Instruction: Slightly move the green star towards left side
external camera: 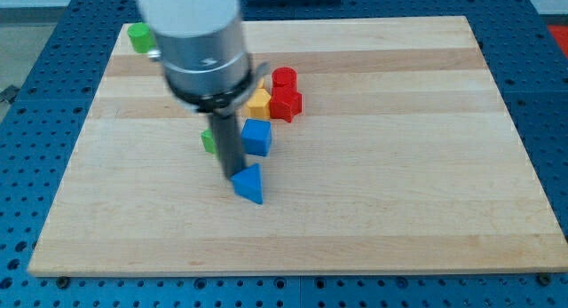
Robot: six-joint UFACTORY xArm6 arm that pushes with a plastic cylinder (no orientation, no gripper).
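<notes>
My tip (232,177) touches blue triangle (249,184), at 5 o'clock from half-hidden green star (208,141). No hand, just rod. Push not started.

Eight blocks sit on the wooden board (399,210). Two are blue: a cube (257,138) and a triangular block (249,184). Two are red: a round one (284,77) and a chunkier one (286,104) just below it. Two are green: one (139,36) near the board's upper left corner, and another (209,141) mostly hidden behind the rod, its shape unclear. Two are yellow (259,103), one mostly hidden behind the other. There is one rod, with a single tip (232,176).
</notes>
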